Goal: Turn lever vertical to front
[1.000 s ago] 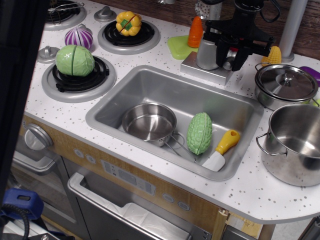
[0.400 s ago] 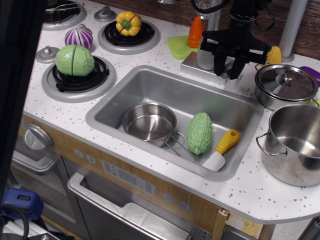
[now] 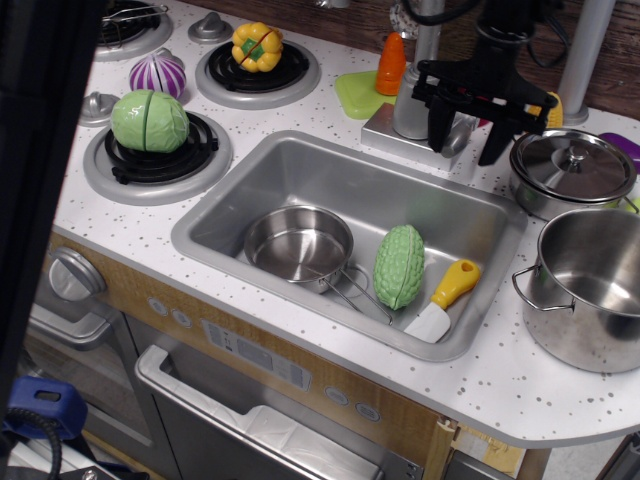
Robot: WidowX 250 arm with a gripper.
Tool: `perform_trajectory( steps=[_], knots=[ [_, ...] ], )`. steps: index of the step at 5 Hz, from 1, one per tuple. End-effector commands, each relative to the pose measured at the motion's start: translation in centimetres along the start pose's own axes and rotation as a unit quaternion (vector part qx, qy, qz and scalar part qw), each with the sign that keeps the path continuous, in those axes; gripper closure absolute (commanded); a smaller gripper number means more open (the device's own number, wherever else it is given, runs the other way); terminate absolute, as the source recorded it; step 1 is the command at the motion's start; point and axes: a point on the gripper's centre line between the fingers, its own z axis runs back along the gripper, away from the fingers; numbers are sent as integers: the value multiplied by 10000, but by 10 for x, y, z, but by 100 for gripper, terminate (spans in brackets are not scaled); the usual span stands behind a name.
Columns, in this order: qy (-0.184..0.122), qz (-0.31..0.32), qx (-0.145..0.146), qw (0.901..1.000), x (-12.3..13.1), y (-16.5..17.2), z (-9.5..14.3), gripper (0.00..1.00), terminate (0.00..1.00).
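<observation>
We see the black gripper (image 3: 467, 140) hanging above the back edge of the sink (image 3: 250, 175), just right of the faucet (image 3: 412, 105). Its two fingers (image 3: 437, 128) point down and stand wide apart, holding nothing. Between them sits a rounded grey hub, and the lever (image 3: 457, 136) appears to lie there, angled down toward the sink; the view is dark at that spot, so we cannot tell its exact tilt or whether a finger touches it. The faucet stands on a square grey base (image 3: 385, 128) at the sink's rear rim.

In the sink we find a small steel pan (image 3: 297, 243) at the left, a green bumpy gourd (image 3: 399, 265) beside it, and a toy knife (image 3: 443, 299) with a yellow handle at the right wall. The gourd and knife are close but apart.

Right of the sink a lidded pot (image 3: 571, 168) sits behind a larger open pot (image 3: 588, 285). A yellow corn (image 3: 549, 110) peeks out behind the gripper. Left of the faucet an orange carrot (image 3: 391, 64) stands on a light green plate (image 3: 355, 95).

On the stove, a green cabbage (image 3: 149, 120) rests on the front burner, a yellow pepper (image 3: 256, 45) on the rear one, and a purple onion (image 3: 158, 73) lies between them.
</observation>
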Motion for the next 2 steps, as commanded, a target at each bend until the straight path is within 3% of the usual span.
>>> perform_trajectory(
  steps=[1, 2],
  knots=[
    [-553, 71, 165, 9983, 2, 9, 56, 0, 0],
    [-581, 45, 204, 9981, -10, 8, 61, 0, 100]
  ],
)
